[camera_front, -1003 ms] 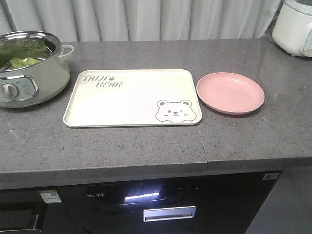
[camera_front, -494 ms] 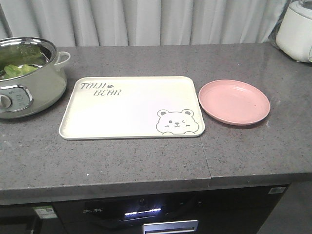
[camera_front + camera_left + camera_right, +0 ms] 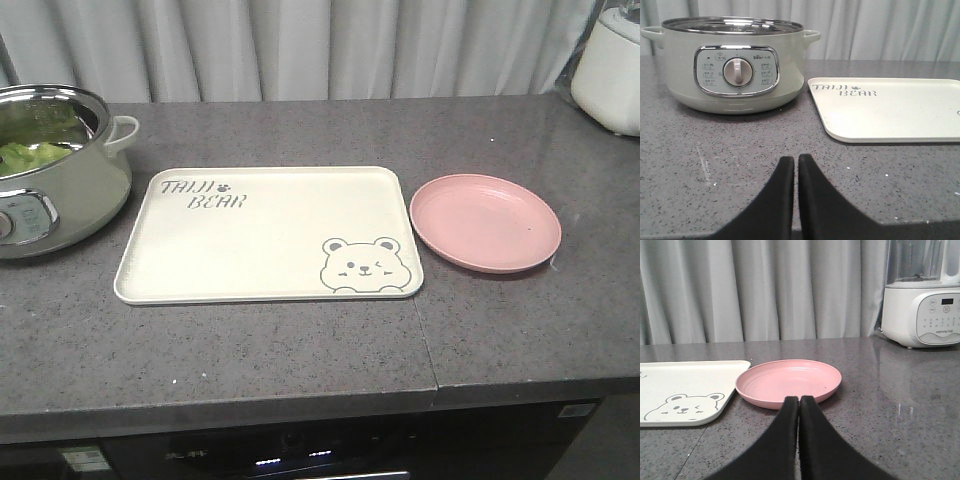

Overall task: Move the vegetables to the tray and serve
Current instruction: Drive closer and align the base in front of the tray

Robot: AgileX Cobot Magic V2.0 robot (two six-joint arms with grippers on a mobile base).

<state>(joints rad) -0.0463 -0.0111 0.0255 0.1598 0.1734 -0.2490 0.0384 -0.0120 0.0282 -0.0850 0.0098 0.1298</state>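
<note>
Fingers [image 3: 782,200] of the left gripper [image 3: 795,161] stand together with only a thin slit between the tips, low over the grey countertop [image 3: 300,340]; the right gripper [image 3: 799,400] has its fingers pressed together along their full length, just in front of the pink plate [image 3: 485,222]. Only the wrist views show the grippers. The vegetables [image 3: 25,155] lie inside the pale green electric pot [image 3: 70,195] at the left end of the countertop, seen as green leaves below the steel rim. This is visible in the front-facing view alone: the left wrist view looks at the pot from the side, where the rim hides the contents, and instead shows the front control panel with its round dial [image 3: 737,72]. The tray [image 3: 270,250] lies flat at the centre of the countertop, near the pot but apart from it, with the lettering at its far left corner and the bear drawing at its near right corner. The pink plate sits just beside the tray's right edge, not touching it. A white appliance [image 3: 612,70] stands at the far right; the right wrist view shows its button panel and a clear jug on top. Grey curtains [image 3: 330,45] hang behind the countertop.
</note>
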